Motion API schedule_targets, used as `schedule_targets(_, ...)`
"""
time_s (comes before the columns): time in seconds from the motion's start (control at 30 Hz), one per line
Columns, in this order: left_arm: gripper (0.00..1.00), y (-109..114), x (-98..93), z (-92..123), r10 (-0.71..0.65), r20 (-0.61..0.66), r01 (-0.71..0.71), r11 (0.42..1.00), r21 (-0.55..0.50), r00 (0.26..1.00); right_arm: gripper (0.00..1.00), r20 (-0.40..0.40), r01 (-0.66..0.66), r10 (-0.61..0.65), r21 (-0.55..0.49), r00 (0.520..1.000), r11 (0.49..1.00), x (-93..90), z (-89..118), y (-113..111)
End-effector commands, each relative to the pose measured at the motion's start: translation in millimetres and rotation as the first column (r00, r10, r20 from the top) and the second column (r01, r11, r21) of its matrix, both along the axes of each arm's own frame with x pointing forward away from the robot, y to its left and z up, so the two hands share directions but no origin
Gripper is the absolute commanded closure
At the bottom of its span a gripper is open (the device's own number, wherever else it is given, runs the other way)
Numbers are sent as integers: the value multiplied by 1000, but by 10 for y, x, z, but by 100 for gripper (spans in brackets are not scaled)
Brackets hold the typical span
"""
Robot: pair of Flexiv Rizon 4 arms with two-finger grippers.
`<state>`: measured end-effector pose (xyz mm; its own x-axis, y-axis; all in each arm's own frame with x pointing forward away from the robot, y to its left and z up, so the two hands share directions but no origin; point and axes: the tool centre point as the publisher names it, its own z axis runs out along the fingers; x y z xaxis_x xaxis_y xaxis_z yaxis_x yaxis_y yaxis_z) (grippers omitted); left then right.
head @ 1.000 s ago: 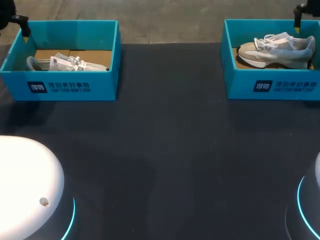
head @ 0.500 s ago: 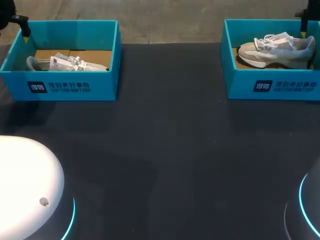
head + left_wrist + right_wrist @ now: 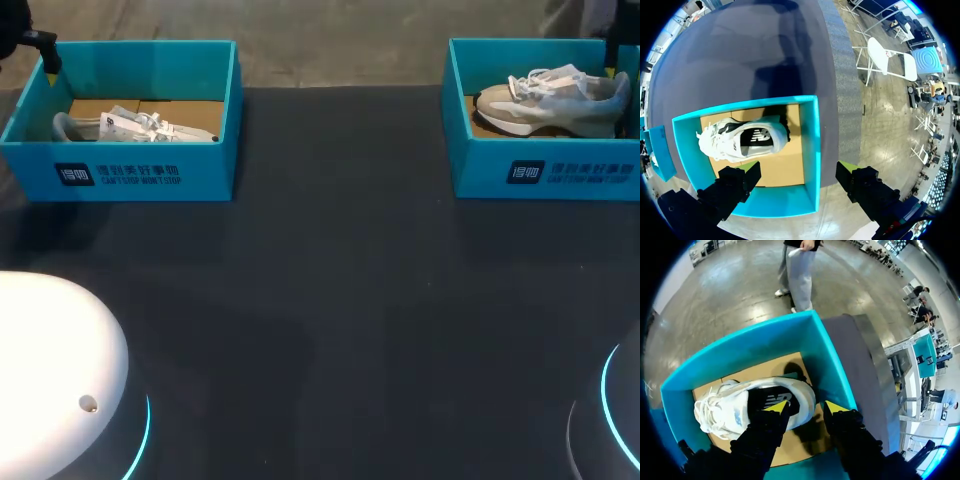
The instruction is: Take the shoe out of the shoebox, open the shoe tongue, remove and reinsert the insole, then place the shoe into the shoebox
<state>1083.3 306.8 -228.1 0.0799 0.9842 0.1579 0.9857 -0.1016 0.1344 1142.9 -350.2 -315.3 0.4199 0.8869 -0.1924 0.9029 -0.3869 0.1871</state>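
Two teal shoeboxes stand at the table's far side. The left box (image 3: 135, 175) holds a white shoe (image 3: 130, 125) standing upright. The right box (image 3: 545, 175) holds a beige-white shoe (image 3: 550, 100). My right gripper (image 3: 807, 407) hangs above that shoe's (image 3: 750, 407) heel, one yellow tip over the opening and one past the heel, fingers half narrowed and gripping nothing. In the head view it (image 3: 611, 30) only just shows at the box's far right corner. My left gripper (image 3: 797, 167) stands wide open over the left box's wall (image 3: 812, 150), beside the white shoe (image 3: 742, 142), and sits at that box's far left corner (image 3: 45, 55).
Both boxes have brown cardboard floors (image 3: 797, 440) and tall teal walls around the shoes. The dark table (image 3: 330, 300) stretches between and in front of the boxes. The white robot bases sit at the near corners (image 3: 50, 370).
My right gripper's fingers have drawn closer together, and it has shifted a little to the right over the box. The left arm and both shoes have stayed put.
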Motion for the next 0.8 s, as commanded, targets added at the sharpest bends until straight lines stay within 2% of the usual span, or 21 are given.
schedule_targets(0.03, 0, 2, -10, -4, -1, 3, 1, 1000, -1, 1000, 57, -33, 10, -9, 11, 999, 1000, 109, -98, -41)
schedule_targets(0.8, 0, 2, -10, -4, -1, 3, 1, 1000, -1, 1000, 56, -109, 31, -31, -7, 994, 1000, 49, -459, -103)
